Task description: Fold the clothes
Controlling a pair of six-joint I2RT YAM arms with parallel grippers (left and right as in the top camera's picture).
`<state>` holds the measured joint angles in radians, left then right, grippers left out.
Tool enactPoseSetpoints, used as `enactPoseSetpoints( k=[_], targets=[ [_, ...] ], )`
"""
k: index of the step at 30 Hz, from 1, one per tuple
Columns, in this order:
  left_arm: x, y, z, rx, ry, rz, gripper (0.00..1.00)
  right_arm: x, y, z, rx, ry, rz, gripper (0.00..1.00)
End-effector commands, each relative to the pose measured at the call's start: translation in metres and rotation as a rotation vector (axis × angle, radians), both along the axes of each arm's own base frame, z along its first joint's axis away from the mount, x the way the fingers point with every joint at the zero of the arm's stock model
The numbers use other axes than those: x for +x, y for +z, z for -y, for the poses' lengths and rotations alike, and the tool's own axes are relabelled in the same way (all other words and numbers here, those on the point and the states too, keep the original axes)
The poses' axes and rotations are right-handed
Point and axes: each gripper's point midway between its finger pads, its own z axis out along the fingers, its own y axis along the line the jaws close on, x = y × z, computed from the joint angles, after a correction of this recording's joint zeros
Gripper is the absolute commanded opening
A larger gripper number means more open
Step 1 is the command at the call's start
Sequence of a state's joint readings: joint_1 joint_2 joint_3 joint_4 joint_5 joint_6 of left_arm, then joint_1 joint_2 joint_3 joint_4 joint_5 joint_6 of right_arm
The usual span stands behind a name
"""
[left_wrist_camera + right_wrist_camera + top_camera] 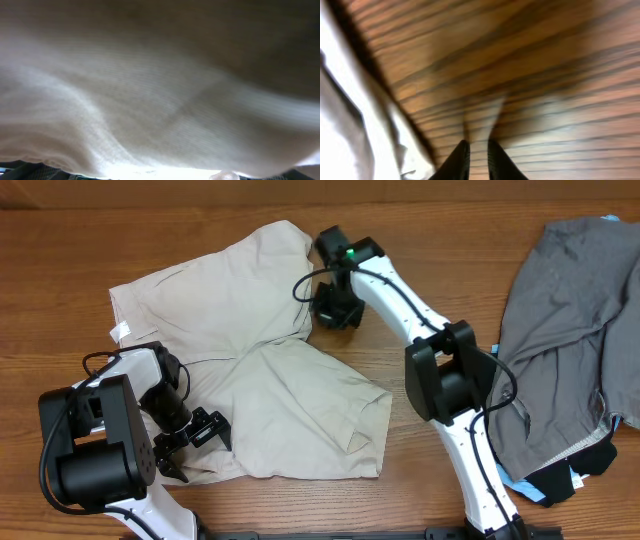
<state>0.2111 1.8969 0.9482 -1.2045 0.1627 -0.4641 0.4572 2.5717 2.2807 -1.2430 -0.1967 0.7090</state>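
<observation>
Beige cloth of the shorts [160,100] filled the left wrist view, blurred and pressed close to the lens. From overhead, the shorts [260,370] lay rumpled on the left half of the bench [450,240]. One leg reached toward the back and the other toward the front right, and a small white tag [122,332] showed at the left edge.

The left fingers [205,430] were spread wide and sat low at the front edge of the shorts, probably placed to take hold of that edge for a fold. Whether cloth lay between them could not be told.

The right fingers [335,310] hung just beside the back leg. In their own view these fingers [461,157] were almost pressed together with only a thin gap, holding nothing, above bare wood with the pale cloth to one side.

The bench [545,75] was brown wood with a strong straight grain. At its right end, well apart from the shorts, lay a grey garment [570,330] on top of some dark and blue cloth [560,480]. Nothing of the room beyond the bench was visible.
</observation>
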Motion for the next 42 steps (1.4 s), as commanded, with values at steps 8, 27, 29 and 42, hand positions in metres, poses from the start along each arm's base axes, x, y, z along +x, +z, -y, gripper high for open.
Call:
enactPoseSetpoints(
  k=[8,27,29,42],
  targets=[
    [-0.028,-0.02,-0.032,0.195,-0.065,-0.111,1.0,0.074,0.015,-0.014,0.211,0.207,0.294,0.32],
    [-0.029,-0.019,-0.032,0.193,-0.065,-0.115,1.0,0.069,0.006,-0.099,0.392,0.495,0.473,0.27],
    [-0.029,-0.019,-0.032,0.193,-0.065,-0.115,1.0,0.072,0.018,-0.108,0.395,0.508,0.519,0.29],
    [-0.029,-0.019,-0.032,0.193,-0.065,-0.115,1.0,0.103,0.019,-0.012,-0.038,0.144,0.469,0.04]
  ],
)
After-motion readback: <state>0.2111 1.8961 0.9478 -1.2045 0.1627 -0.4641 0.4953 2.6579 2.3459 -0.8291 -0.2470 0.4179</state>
